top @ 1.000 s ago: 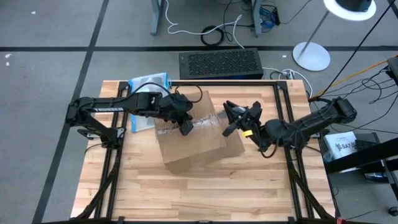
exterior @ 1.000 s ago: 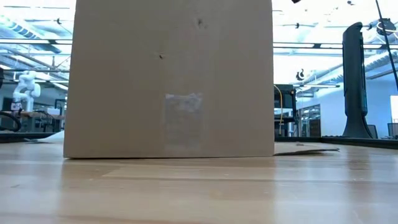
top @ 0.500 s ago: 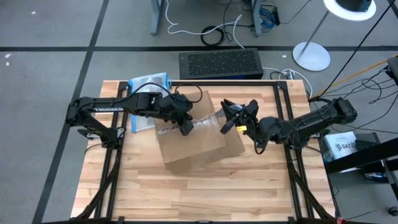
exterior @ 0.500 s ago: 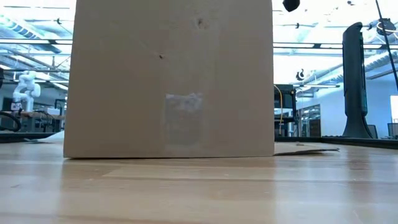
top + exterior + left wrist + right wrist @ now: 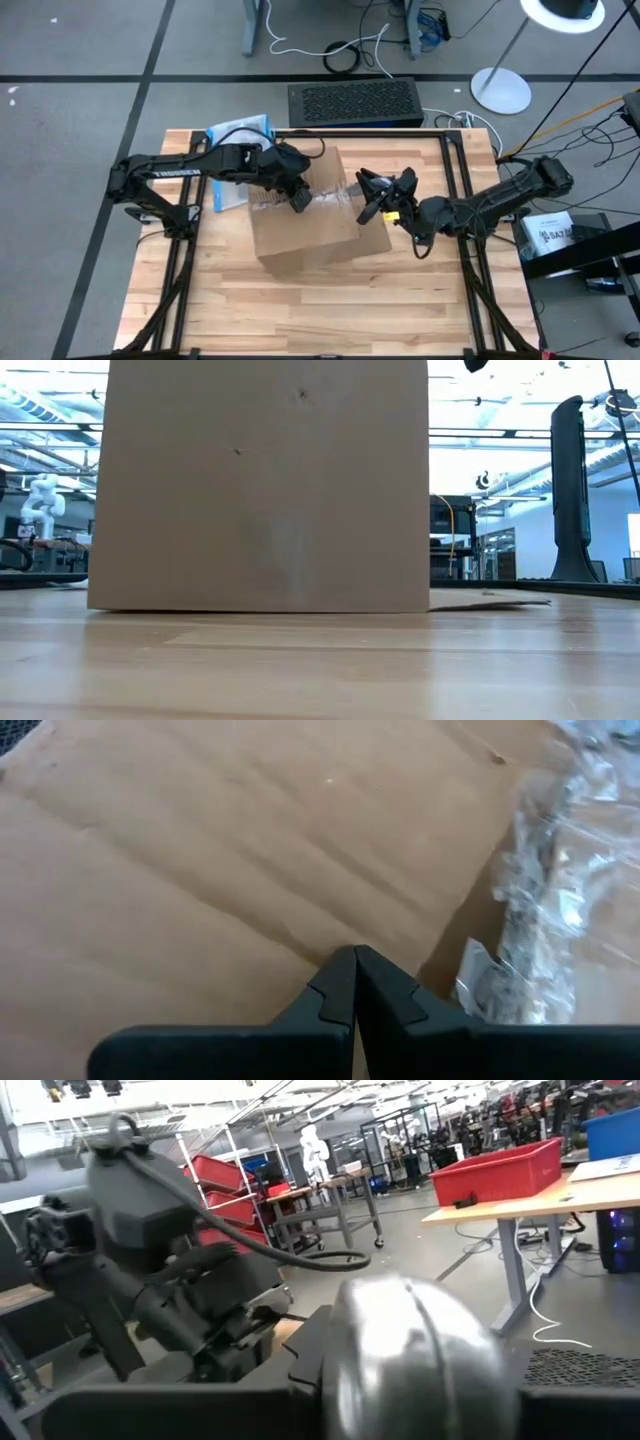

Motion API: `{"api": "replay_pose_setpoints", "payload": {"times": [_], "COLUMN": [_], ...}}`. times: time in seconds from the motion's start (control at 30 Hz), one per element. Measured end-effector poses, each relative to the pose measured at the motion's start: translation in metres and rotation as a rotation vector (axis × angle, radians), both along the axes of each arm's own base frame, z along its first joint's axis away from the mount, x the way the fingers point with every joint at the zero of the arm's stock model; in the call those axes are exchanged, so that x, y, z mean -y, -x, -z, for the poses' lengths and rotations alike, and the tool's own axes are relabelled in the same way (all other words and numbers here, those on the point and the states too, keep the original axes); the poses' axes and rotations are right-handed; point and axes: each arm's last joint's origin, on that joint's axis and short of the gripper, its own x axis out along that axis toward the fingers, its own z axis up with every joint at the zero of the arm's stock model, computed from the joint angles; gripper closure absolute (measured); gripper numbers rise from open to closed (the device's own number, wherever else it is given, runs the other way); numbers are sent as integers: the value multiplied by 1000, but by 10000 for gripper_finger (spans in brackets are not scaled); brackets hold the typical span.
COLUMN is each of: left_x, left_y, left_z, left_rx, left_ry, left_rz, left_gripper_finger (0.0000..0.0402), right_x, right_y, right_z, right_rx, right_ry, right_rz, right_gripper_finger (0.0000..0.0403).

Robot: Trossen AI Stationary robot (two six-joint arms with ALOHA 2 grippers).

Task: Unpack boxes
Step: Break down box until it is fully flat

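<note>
Carton point(image 5: 310, 222) near the back edge of the surface point(image 5: 330, 310) — both pincers over its taped top

Left pincer point(image 5: 298, 201), fingers pressed together on nothing, tips on the carton's top just beside the crumpled clear tape point(image 5: 540, 910) that runs along the centre seam, from the left arm's side toward the right's. Right pincer point(image 5: 372, 205) hangs over the opposite end of that seam — I cannot tell its fingers' state, nor which of the two the peeling falls to.
</note>
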Motion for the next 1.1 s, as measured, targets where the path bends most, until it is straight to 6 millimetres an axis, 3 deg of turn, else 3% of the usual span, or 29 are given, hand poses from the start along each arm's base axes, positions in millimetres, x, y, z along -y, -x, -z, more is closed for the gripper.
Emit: {"api": "replay_pose_setpoints", "payload": {"times": [0.3,0.63,1.1], "left_x": [-2,-17,-7], "left_y": [-6,-5,-7], "left_z": [7,7,2], "left_rx": [-18,-9,17], "left_ry": [-9,-45,-7], "left_rz": [-11,-103,0], "left_gripper_finger": [392,392,392], "right_x": [-24,-49,-36], "right_y": [10,17,23], "right_z": [-4,-26,-94], "right_rx": [37,-53,-145], "right_ry": [-30,-10,140], "right_rz": [-44,-118,14], "right_gripper_finger": [346,346,346]}}
